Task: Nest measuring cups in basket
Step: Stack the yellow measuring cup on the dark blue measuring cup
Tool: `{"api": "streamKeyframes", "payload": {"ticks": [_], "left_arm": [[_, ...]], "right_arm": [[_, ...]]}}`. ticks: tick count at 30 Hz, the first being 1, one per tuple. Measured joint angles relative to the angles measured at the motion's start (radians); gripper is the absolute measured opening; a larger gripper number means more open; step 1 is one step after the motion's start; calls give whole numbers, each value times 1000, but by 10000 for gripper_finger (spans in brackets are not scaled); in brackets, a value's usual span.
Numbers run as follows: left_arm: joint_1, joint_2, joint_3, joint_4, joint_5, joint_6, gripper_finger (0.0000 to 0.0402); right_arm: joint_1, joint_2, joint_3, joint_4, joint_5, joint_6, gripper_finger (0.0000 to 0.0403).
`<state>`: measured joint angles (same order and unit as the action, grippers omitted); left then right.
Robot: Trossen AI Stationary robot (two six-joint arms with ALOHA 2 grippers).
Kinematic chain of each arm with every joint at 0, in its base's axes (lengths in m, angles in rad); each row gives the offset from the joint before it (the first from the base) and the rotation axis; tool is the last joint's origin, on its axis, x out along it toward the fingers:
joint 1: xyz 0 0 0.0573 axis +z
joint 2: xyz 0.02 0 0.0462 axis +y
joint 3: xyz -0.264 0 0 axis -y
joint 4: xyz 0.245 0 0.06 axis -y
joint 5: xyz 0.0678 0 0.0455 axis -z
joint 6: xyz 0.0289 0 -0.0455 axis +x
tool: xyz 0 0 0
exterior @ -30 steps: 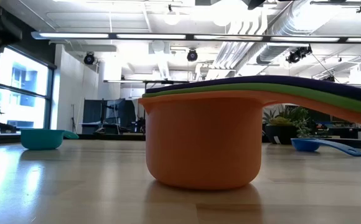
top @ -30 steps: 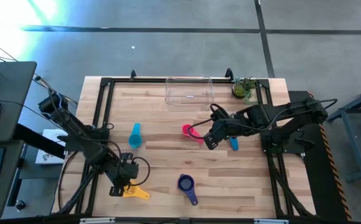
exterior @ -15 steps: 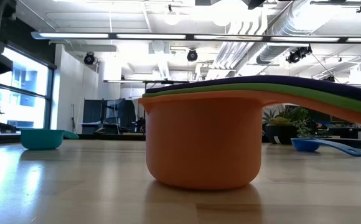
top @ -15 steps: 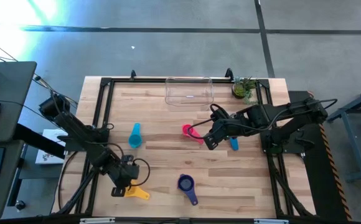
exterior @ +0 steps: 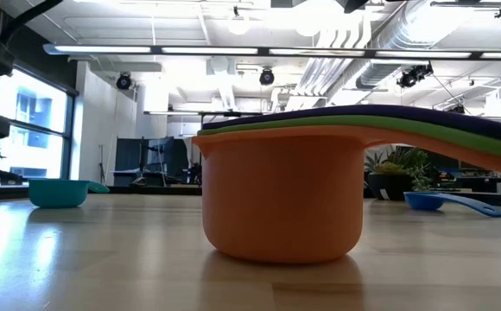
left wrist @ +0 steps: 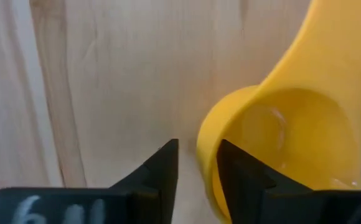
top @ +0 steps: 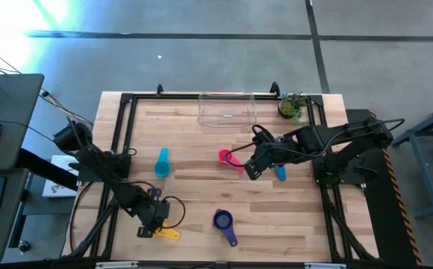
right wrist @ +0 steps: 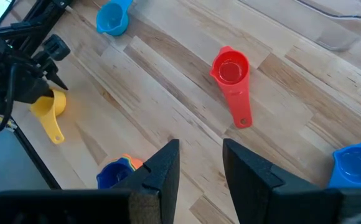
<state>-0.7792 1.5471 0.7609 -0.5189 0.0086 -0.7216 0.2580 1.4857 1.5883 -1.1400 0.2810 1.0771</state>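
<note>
Wooden table (top: 201,187) holds one yellow cup (left wrist: 280,149), rim between narrow left gripper (left wrist: 196,168).

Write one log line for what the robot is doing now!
left tool: closing on yellow cup rim | right tool: open, above table | basket: empty

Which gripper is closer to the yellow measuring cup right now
Left. The left gripper sits at the yellow cup rim; the right gripper hovers far across the table beside the red cup.

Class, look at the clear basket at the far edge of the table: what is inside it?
No measuring cup shows inside the basket; through its clear walls only the wooden table shows. Nothing covers it.
</note>
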Motion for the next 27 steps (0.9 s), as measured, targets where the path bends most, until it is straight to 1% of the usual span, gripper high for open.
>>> {"api": "streamKeyframes", "payload": {"ticks": [6, 8, 11, 17, 23, 27], "left_arm": [[0, -14, 3, 1, 6, 1, 21], [4, -21, 11, -5, 5, 14, 7], [24, -24, 40, -5, 9, 28, 11], [84, -23, 122, -14, 6, 136, 5], [187, -23, 211, -41, 1, 275, 6], [258, -23, 277, -38, 1, 374, 5]], "right_arm": [[0, 0, 0, 0, 0, 6, 114], [0, 0, 0, 0, 0, 20, 114], [2, 0, 0, 0, -1, 46, 114], [38, 0, 0, 1, -2, 116, 115], [92, 0, 0, 2, 3, 205, 115], [120, 0, 0, 2, 30, 234, 115]]}}
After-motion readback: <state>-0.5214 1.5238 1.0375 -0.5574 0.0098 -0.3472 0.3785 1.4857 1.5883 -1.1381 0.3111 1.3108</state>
